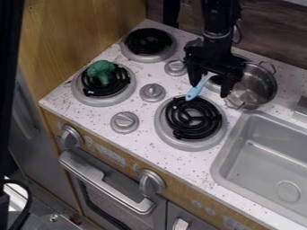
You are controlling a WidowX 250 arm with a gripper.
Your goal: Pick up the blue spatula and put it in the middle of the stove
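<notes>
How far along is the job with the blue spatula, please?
Done: the pincer is at the blue spatula, by the burner nearest the sink. In hand: the grasp, it seems; the pincer looks open. Left: close, lift, and set the spatula mid-stove.

An all-black robot arm, at the top of the frame right of center, displays a slim gray ring, a thin looped cable along its side and a broad, angular black gripper.
</notes>
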